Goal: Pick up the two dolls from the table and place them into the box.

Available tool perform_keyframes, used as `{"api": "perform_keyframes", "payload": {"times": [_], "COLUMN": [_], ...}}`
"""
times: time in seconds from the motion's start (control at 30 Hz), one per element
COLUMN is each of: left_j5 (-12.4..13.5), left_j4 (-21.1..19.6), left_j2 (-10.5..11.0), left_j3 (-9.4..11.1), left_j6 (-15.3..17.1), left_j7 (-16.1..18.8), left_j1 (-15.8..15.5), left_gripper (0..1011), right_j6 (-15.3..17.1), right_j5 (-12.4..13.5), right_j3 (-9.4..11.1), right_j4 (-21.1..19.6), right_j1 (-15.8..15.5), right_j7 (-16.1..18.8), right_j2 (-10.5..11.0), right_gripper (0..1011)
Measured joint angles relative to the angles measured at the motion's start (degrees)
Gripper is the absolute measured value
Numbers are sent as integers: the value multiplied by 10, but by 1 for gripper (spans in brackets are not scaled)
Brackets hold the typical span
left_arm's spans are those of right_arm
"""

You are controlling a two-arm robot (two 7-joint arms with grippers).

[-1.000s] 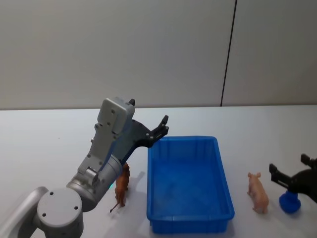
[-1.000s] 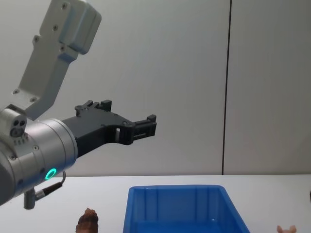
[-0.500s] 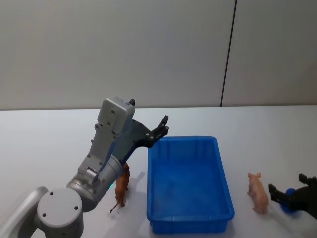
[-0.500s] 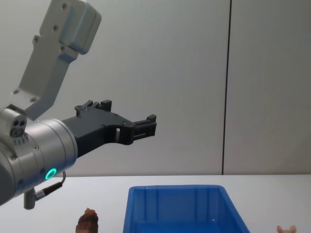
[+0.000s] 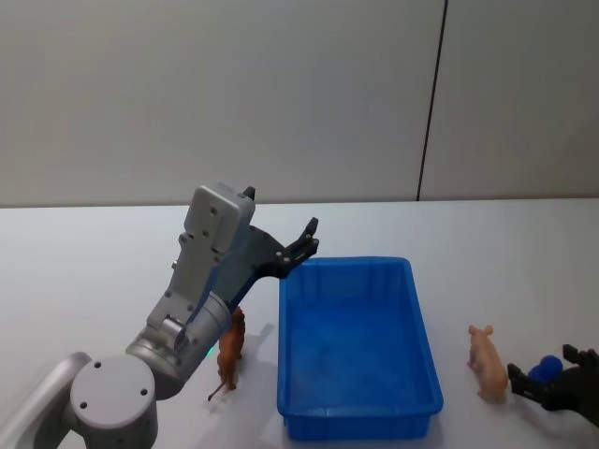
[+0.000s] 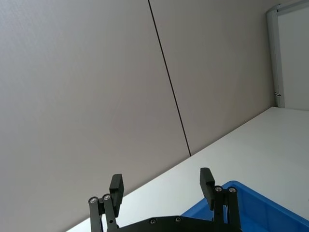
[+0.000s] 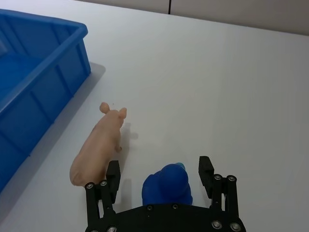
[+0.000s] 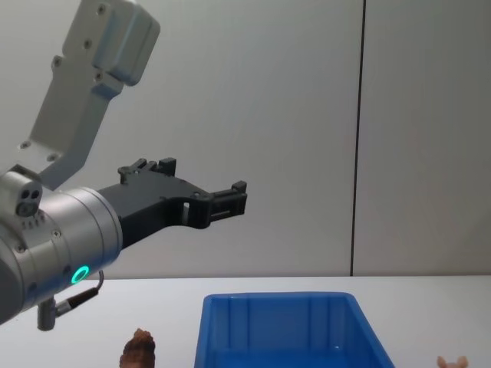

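The blue box [image 5: 426, 341] sits on the white table [image 5: 94, 262]. A brown doll [image 5: 230, 351] stands by the box's left wall, partly behind my left arm. The pink doll [image 5: 488, 363] stands to the right of the box. My left gripper [image 5: 304, 245] hangs open and empty, high above the box's far left corner. My right gripper [image 5: 543, 376] is low and open just right of the pink doll [image 7: 99, 147]. Its fingers [image 7: 206, 168] straddle a small blue round object [image 7: 166, 184] without touching it. The chest view shows the left gripper [image 8: 239, 198] above the box [image 8: 284, 318] and the brown doll's head [image 8: 140, 349].
The small blue round object [image 5: 546, 367] rests on the table right of the pink doll. A grey wall with a dark vertical seam [image 5: 430, 112] stands behind the table. Bare tabletop stretches to the left and behind the box.
My right gripper has come almost straight down toward the table, and its fingers now flank the small blue object. The left arm, box and both dolls have not moved.
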Motion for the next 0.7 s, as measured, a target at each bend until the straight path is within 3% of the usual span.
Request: {"api": "perform_keyframes", "payload": {"times": [0.17, 0.33, 0.7], "left_j5": [0, 0, 0], "left_j4": [0, 0, 0], "left_j2": [0, 0, 0], "left_j3": [0, 0, 0], "left_j6": [0, 0, 0], "left_j7": [0, 0, 0], "left_j1": [0, 0, 0], "left_gripper": [1001, 1001, 1001], "right_j6": [4, 6, 6], "right_j5": [0, 1, 4], "right_j3": [0, 0, 1], "right_j4": [6, 10, 13], "right_j1": [2, 3, 3], "right_j7": [2, 2, -1], "right_j2": [-1, -2, -3], "right_gripper": [994, 903, 548]}}
